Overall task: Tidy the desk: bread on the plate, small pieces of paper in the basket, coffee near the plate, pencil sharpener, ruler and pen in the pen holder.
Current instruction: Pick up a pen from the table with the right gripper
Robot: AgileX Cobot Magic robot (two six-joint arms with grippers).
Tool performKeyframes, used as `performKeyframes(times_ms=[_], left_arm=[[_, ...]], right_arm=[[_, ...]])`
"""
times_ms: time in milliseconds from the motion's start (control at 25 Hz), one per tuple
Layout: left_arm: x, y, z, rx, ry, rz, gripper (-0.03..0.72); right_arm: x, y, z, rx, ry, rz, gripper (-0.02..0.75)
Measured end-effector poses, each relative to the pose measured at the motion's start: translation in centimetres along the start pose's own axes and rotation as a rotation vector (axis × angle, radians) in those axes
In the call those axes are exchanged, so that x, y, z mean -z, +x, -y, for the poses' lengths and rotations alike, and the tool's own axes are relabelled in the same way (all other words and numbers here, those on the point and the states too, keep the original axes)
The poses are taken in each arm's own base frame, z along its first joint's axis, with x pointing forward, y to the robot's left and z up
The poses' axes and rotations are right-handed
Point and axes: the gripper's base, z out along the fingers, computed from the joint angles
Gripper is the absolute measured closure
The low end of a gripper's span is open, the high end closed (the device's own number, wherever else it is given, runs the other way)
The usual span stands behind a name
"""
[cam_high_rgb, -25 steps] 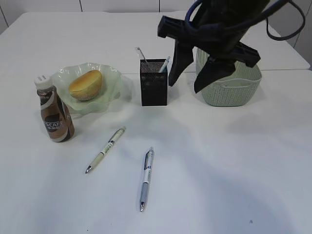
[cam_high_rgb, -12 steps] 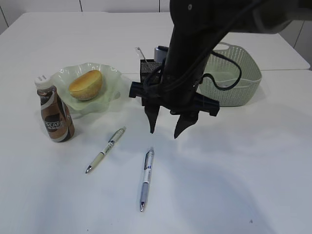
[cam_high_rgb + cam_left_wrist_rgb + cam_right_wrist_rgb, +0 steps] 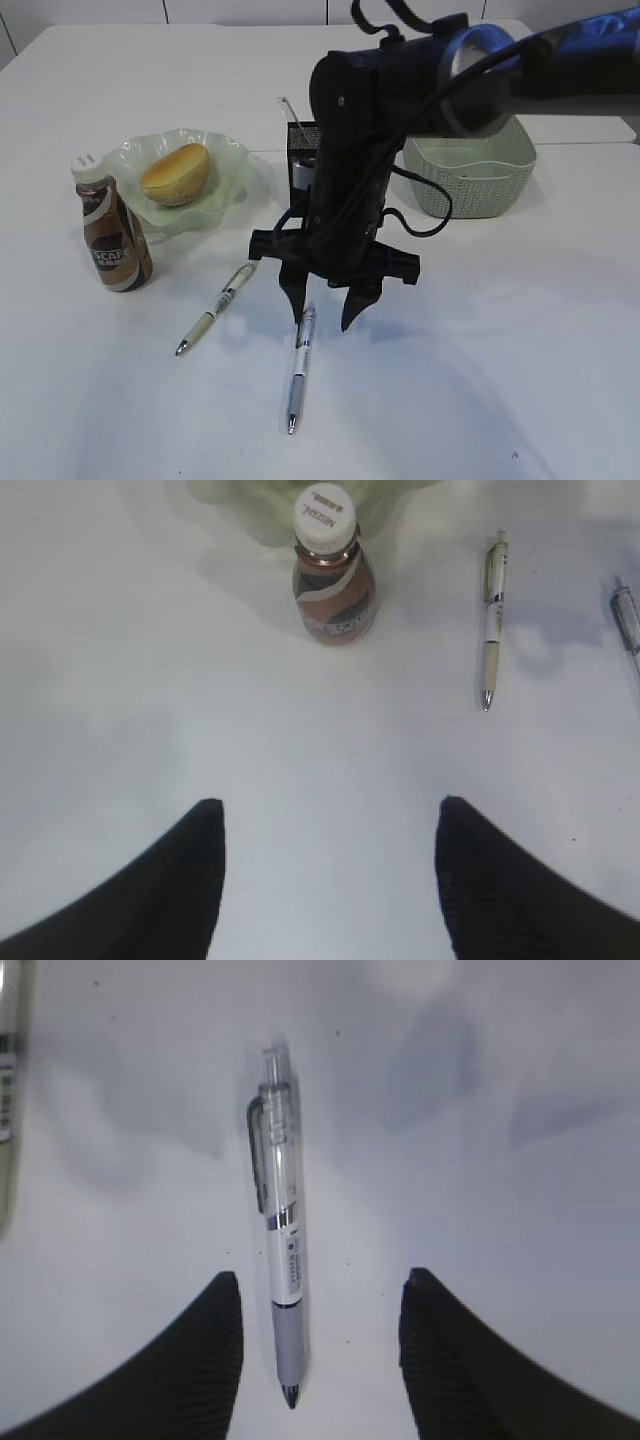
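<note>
A pale panelled wall (image 3: 240,10) runs along the top edge of the exterior view, split by thin vertical seams (several can be made out). Low at the right sits a tiny dark speck (image 3: 515,455).

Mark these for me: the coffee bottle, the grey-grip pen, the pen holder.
coffee bottle (image 3: 113,243): exterior view, on the dark label.
grey-grip pen (image 3: 281,1260): right wrist view, on the white barrel.
pen holder (image 3: 299,150): exterior view, on the visible mesh side.
</note>
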Motion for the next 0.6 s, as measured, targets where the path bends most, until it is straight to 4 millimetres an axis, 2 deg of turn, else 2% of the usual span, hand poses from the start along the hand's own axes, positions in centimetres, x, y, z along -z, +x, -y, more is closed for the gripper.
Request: performKeyframes(times_ms=[160, 360, 600], left_arm=[[0.0, 0.0, 0.0, 0.000, 0.000, -0.004, 0.222], [0.0, 0.1, 0.0, 0.000, 0.001, -0.010, 0.222], [0.0, 0.1, 0.0, 0.000, 0.001, -0.011, 0.222]], right_arm=[[-1.3, 1.0, -1.1, 0.060, 0.034, -0.001, 0.331], [-2.9, 0.9, -1.8, 0.086, 0.054, -0.002, 0.332], [-3.4, 0.8, -2.3, 0.110, 0.066, 0.015, 0.331]])
